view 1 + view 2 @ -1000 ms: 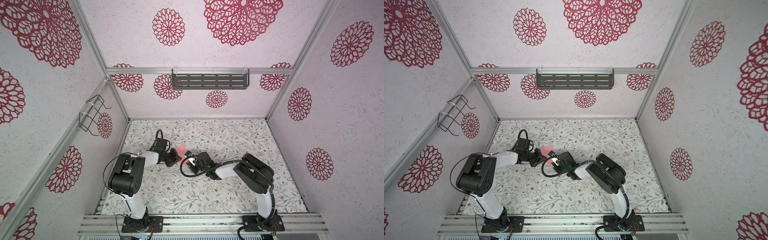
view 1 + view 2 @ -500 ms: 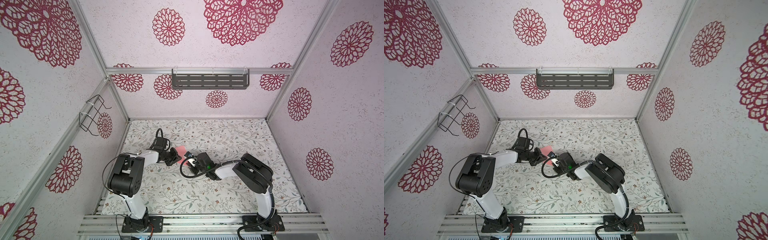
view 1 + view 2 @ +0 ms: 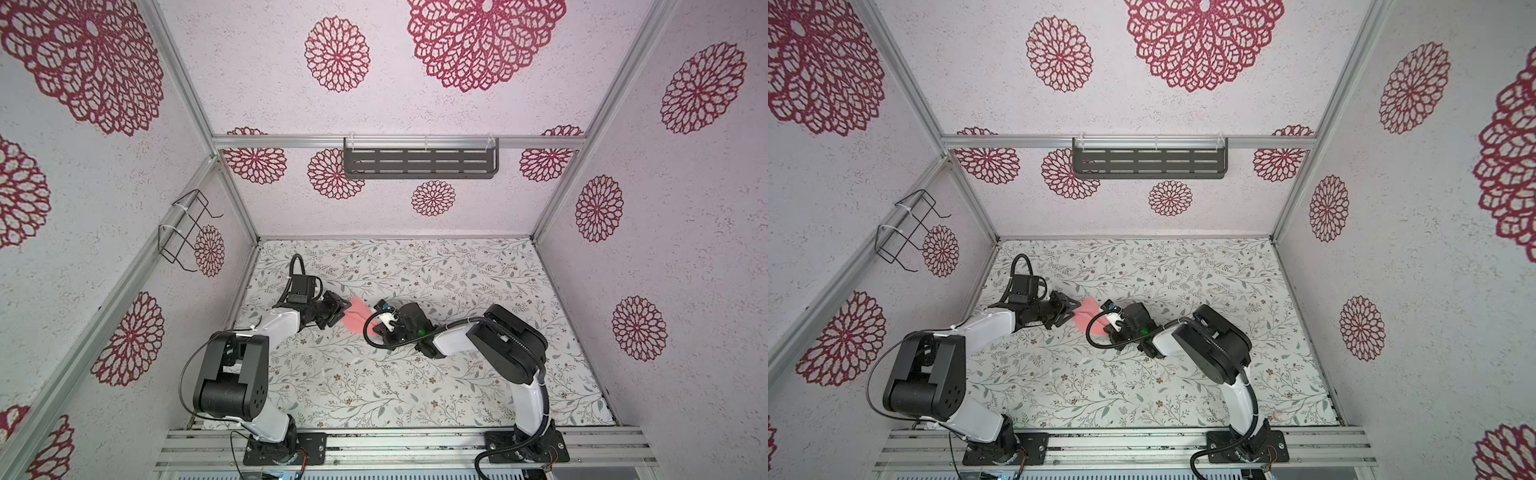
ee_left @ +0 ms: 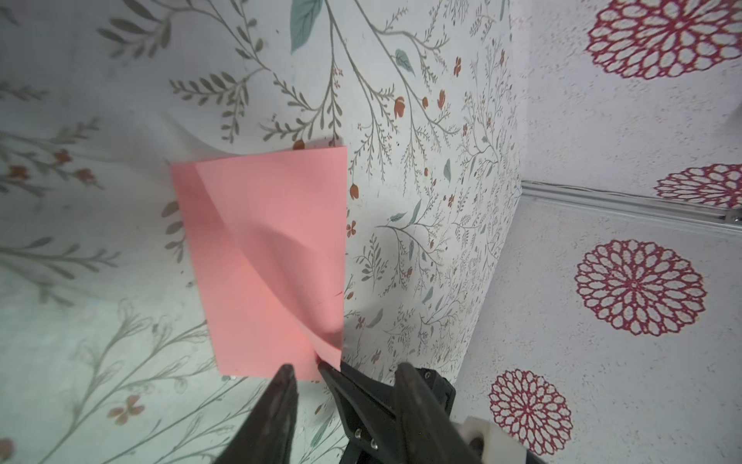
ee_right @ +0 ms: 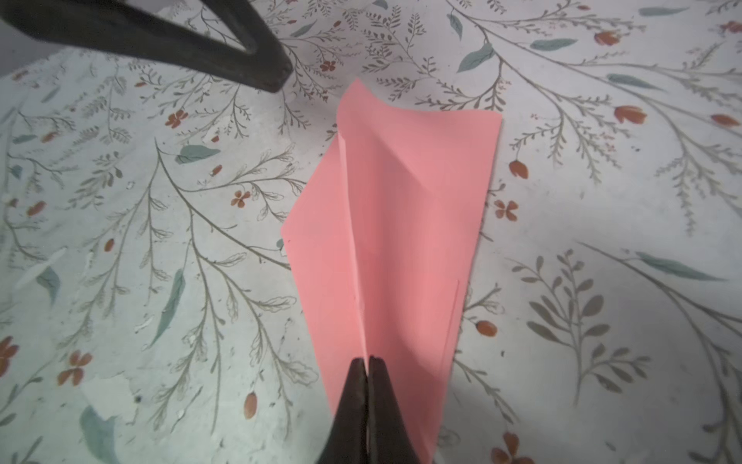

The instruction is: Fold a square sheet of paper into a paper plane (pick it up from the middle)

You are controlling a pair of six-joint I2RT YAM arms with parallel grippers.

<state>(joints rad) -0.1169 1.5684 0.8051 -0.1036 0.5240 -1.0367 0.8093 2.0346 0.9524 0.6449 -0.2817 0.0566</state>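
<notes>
The right jaws clench the creased pink paper sheet; the left jaws stand parted at its corner.

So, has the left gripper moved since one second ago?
Yes, slightly: the left gripper has backed leftward, toward the left wall, away from the paper.

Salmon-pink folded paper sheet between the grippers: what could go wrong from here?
1. The right gripper is shut on only one narrow end of the salmon-pink folded paper sheet; it could pivot or slip out.
2. The left gripper is open at a curled corner; its fingertip may snag it.
3. The top layer bulges, so the fold might spring open.
</notes>
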